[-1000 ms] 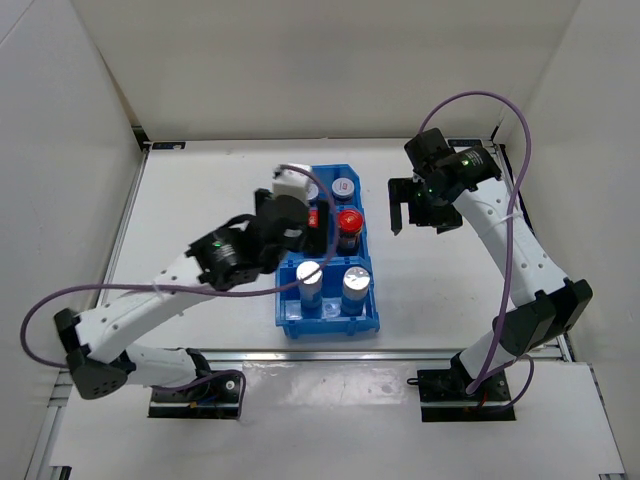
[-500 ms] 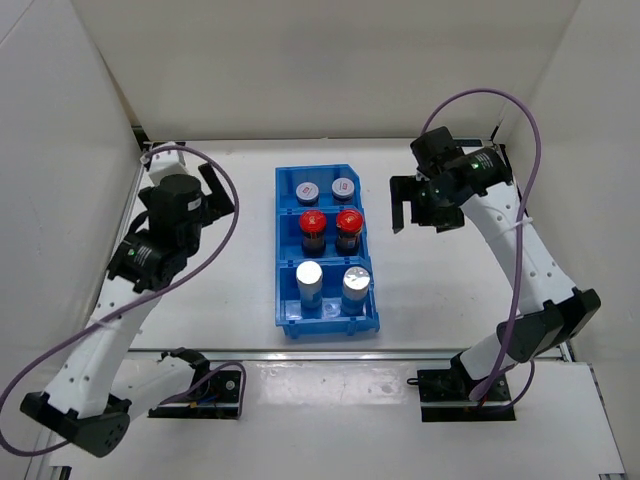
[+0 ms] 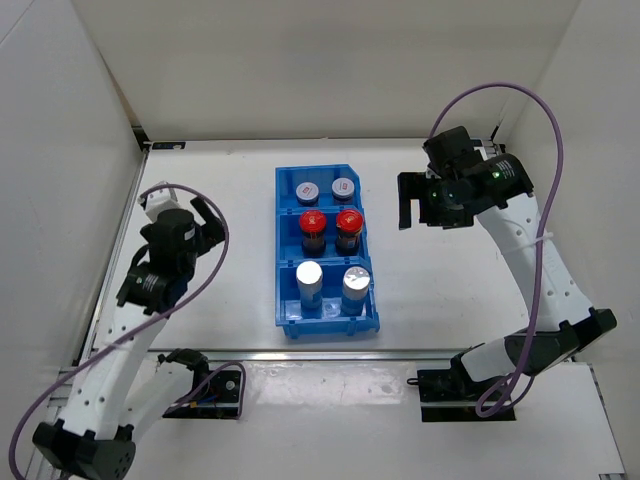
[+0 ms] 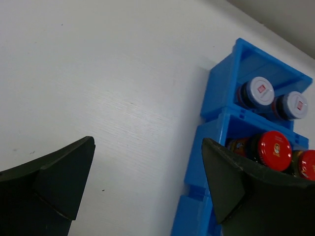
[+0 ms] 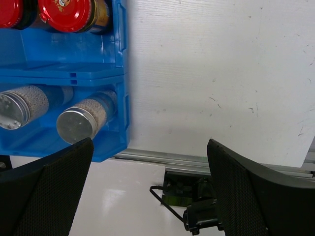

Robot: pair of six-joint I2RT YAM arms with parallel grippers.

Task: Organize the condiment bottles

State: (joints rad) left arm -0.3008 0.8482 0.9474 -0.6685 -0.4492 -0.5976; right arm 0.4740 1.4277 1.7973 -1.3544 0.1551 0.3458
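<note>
Six bottles (image 3: 313,222) stand paired by kind in the bin (image 3: 281,250), one kind per compartment, so we judge the sorting finished. Our left gripper (image 3: 206,222) and right gripper (image 3: 410,205) hang open and empty, well apart from it.

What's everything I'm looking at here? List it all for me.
short grey-lidded bottles with red marks: two, grey, bin's far compartment
red-capped dark bottles: two, red caps, middle compartment
silver-capped bottles: two, silver, near compartment
blue plastic three-compartment bin: one, blue, table centre
white table: one, white, beneath everything
purple cables: two, purple, one along each arm
left hand: one, black, open, left of bin
right hand: one, black, open, right of bin
</note>
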